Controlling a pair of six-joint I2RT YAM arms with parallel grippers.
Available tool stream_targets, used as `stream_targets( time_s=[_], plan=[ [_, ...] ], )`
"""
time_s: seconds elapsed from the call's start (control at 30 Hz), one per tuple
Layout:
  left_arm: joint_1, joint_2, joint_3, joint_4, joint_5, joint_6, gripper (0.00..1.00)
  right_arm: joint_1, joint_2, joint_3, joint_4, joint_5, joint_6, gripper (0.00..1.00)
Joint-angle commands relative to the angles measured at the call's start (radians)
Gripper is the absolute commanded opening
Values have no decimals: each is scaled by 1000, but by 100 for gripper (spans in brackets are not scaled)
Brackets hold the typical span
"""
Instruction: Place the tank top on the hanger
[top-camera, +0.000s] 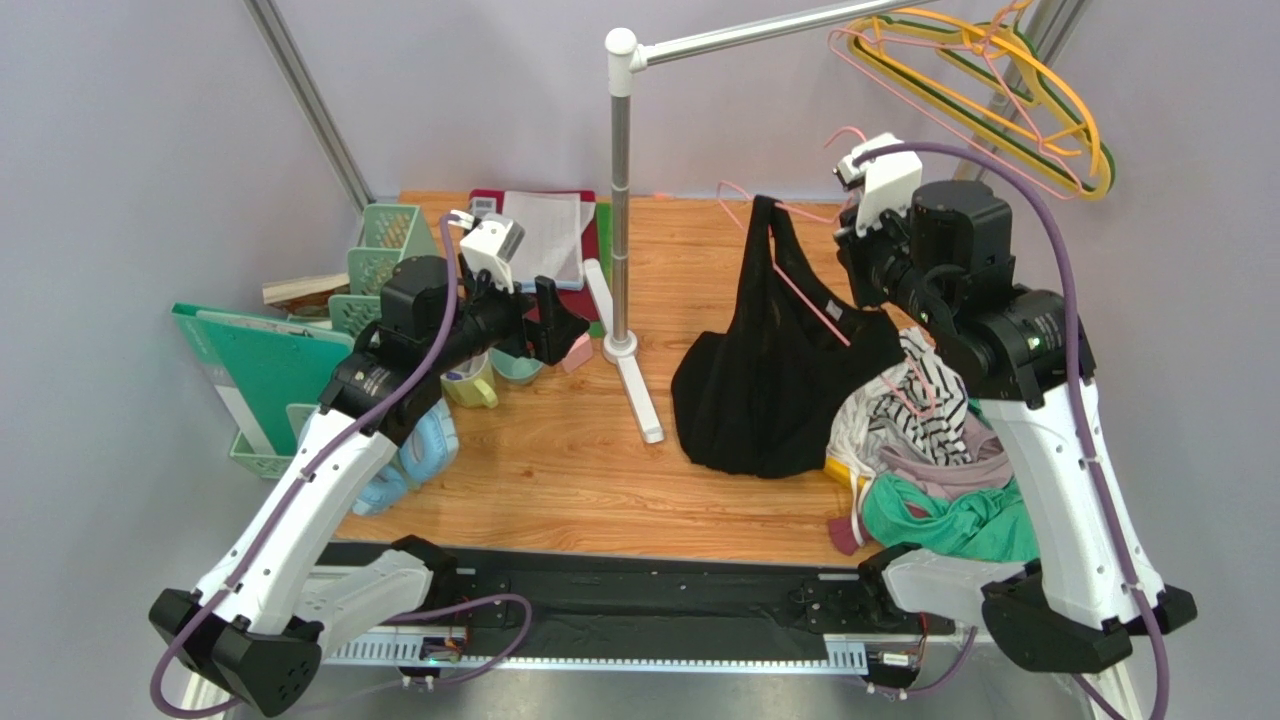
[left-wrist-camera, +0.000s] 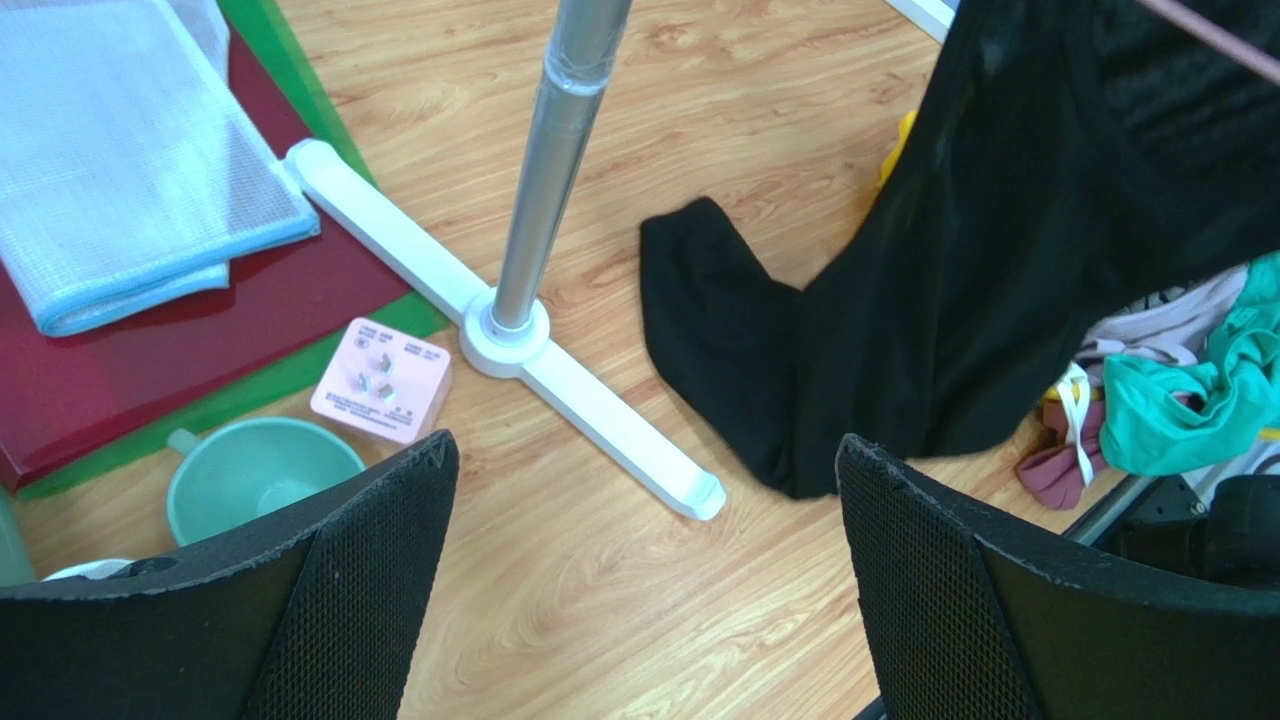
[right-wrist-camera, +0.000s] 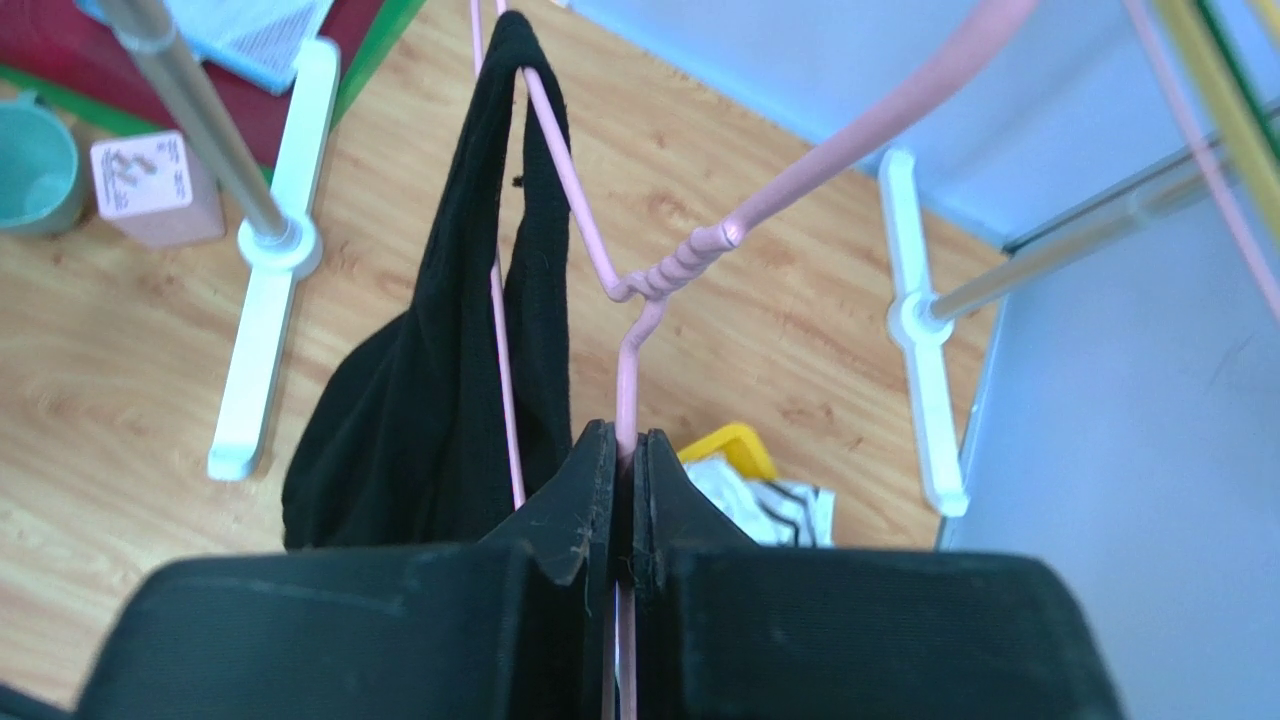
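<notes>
The black tank top hangs by one strap from the far arm of the pink wire hanger, its lower part resting on the table. My right gripper is shut on the hanger's wire just below the twisted neck, holding it up in the air. In the right wrist view the tank top drapes down left of the wire. My left gripper is open and empty, high over the wood to the left of the tank top, near the stand's foot.
A white and metal clothes stand rises mid-table, with yellow and green hangers on its bar. A heap with the striped and green garments lies at right. A teal cup, pink box, folders and baskets sit at left.
</notes>
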Motion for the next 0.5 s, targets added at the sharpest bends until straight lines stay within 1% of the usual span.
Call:
stream_targets(
  time_s=[0.0,0.07,0.1,0.17,0.2,0.3,0.47],
  plan=[
    [9,-36,-14,4,-5,-7,99,-8,92,157,51,25,-61,0],
    [11,-50,-24,1,3,-4,99,-8,136,220,57,4,-64,0],
    [11,-53,-32,1,5,-5,99,-8,181,290,56,-1,-64,0],
    [12,-62,-38,1,8,-7,99,-6,222,353,56,-10,-67,0],
    [14,-64,-44,-1,8,-5,99,-6,263,414,56,-13,-69,0],
    [16,-84,-64,1,0,-10,99,-6,322,491,72,-51,-63,0],
    [17,-107,-83,-7,-25,-16,99,-6,380,530,157,-110,-35,0]
  ],
)
